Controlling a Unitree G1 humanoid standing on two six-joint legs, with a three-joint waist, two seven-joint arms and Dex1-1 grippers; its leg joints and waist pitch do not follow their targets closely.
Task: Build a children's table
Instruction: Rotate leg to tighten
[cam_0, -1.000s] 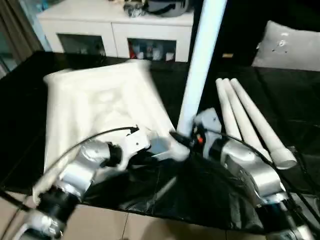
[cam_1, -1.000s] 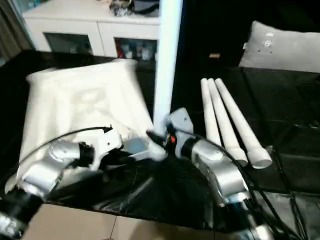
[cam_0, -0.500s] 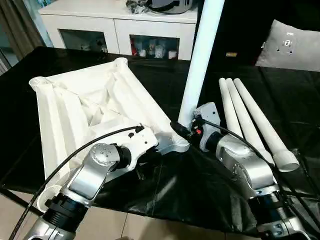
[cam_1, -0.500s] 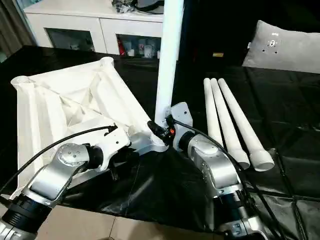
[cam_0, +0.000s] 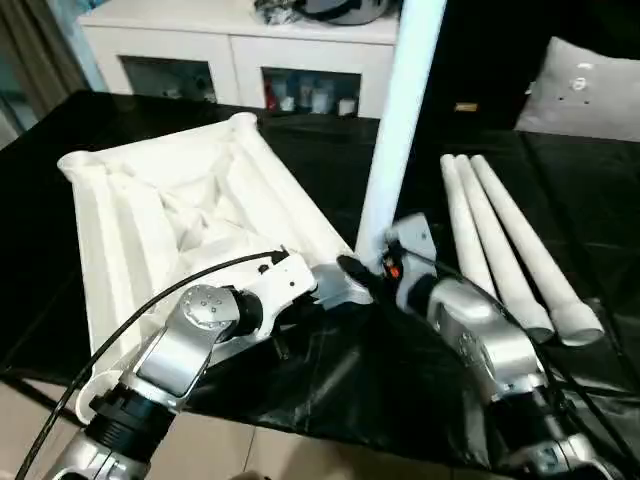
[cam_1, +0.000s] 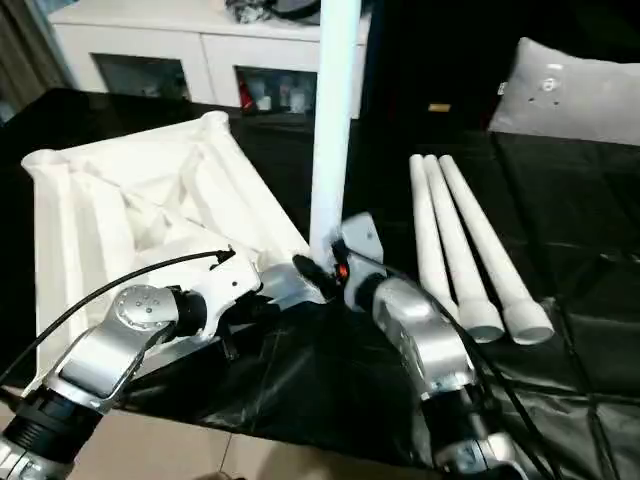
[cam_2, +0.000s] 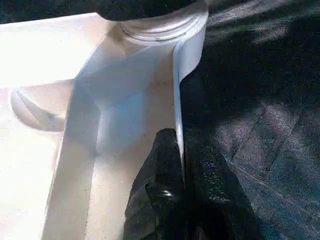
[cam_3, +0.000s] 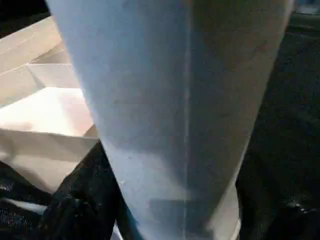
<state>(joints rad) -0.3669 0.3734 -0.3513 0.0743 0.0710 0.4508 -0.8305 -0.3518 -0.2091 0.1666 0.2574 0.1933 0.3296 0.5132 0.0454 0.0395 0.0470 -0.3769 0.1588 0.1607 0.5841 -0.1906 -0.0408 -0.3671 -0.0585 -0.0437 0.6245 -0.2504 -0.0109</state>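
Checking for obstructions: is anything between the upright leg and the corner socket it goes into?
Nothing visible. The upright leg already stands at the tabletop's near corner socket, held by the right gripper.

Left forearm: silver metal, rounded casing, circular screw-studded joint cap near the wrist. Black ribbed collar at the elbow end, toward 7 o'clock. Thin black cable loops over it. White wrist bracket ahead.

Right forearm: silver, smooth, bulbous; black cables trailing toward 5 o'clock. Small red-orange marking at the wrist.

Left gripper fingers: black, coarse textured surface.
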